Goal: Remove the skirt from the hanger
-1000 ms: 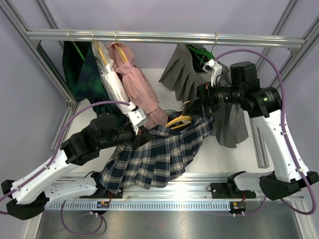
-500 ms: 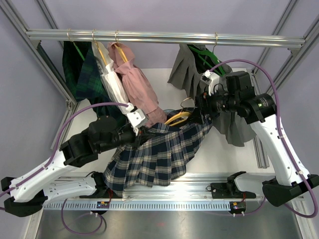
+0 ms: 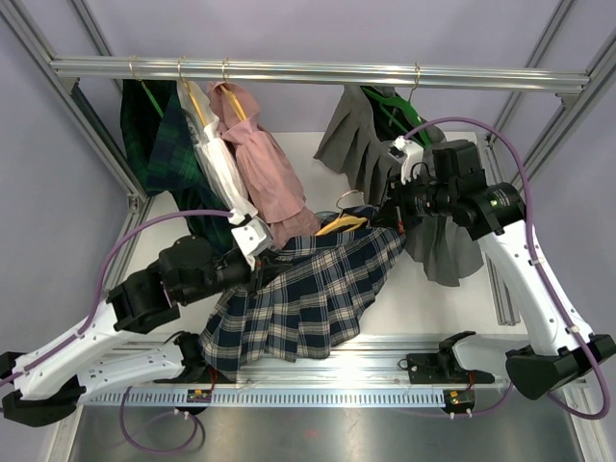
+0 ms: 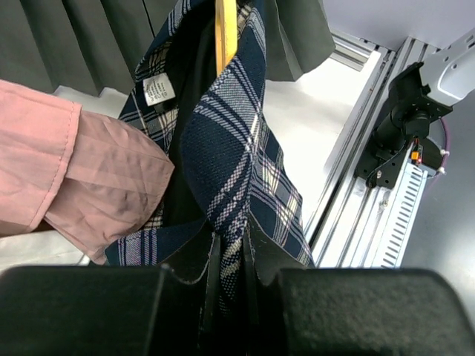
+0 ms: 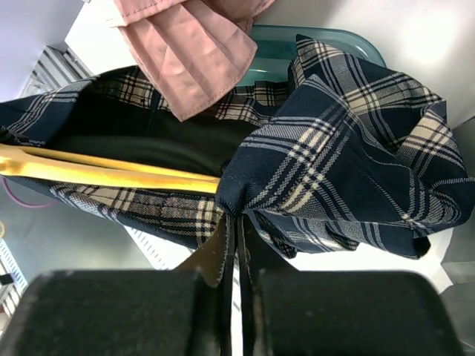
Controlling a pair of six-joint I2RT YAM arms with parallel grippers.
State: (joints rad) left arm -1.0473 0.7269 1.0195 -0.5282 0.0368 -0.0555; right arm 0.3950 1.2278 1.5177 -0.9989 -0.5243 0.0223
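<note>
- A metal rail (image 3: pixel 318 72) ran across the top, and garments hung from it.
- A dark green plaid garment (image 3: pixel 144 130), a white one (image 3: pixel 217 164) and a pink one (image 3: pixel 269 178) hung side by side at the left.
- A grey pleated garment (image 3: pixel 351 144) hung on a green hanger (image 3: pixel 393 111) at the right.
- A teal container (image 5: pixel 334 33) lay on the white table (image 3: pixel 433 308).
</note>
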